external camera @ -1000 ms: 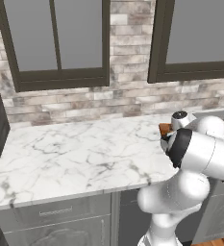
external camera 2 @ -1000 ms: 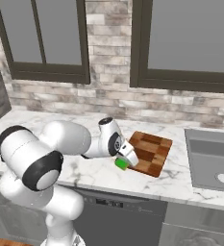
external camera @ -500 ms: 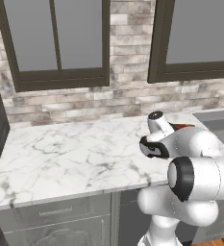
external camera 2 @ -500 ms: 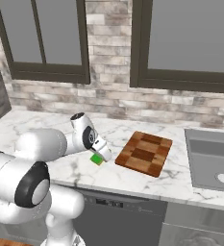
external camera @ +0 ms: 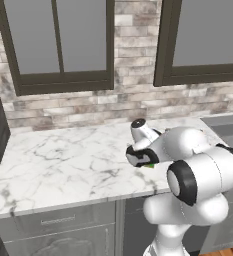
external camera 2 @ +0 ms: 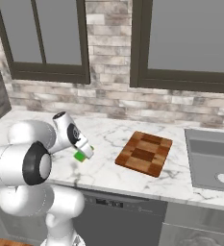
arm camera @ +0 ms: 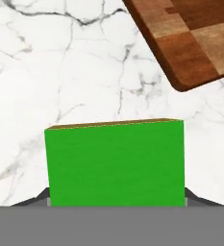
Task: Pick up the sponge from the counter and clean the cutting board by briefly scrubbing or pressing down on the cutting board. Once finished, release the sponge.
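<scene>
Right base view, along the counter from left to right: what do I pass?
Gripper shut on the green sponge → wooden cutting board → sink, all on the white marble counter.

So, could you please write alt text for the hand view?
A green sponge fills the lower frame, held between the gripper's fingertips. White marble counter lies beyond it, with a corner of the wooden cutting board at upper right.
</scene>
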You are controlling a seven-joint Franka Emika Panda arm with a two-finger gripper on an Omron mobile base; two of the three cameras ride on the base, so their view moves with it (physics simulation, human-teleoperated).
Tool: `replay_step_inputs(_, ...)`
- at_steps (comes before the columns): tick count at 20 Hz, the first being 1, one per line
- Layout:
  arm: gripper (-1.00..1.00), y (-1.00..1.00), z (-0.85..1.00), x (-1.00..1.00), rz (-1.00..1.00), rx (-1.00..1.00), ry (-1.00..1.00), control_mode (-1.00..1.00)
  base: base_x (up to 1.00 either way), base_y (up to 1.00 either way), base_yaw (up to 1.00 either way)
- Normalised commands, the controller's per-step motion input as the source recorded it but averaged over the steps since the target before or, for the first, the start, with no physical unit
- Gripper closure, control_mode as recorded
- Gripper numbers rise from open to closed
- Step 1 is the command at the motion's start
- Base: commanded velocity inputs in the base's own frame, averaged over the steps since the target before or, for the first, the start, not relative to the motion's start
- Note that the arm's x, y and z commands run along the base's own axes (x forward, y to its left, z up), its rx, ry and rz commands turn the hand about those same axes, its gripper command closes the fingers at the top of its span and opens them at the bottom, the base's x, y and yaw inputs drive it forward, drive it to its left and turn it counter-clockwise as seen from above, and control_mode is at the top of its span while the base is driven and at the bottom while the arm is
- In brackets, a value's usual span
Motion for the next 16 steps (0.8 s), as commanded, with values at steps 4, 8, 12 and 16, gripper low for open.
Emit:
replay_step_inputs(4, 1.00, 0.39, -0.36, 0.01, 0.00, 0.00, 0.02, -1.00, 0.00, 0.00, 0.00)
replay_step_inputs(8, 1.00, 0.10, -0.51, 0.00, 0.00, 0.00, 0.01, -1.00, 0.00, 0.00, 0.00)
replay_step_inputs(12, 1.00, 0.00, -0.40, 0.00, 0.00, 0.00, 0.01, -1.00, 0.00, 0.00, 0.00)
replay_step_inputs(16, 1.00, 0.00, -0.05, 0.05, 0.00, 0.00, 0.00, -1.00, 0.00, 0.00, 0.00)
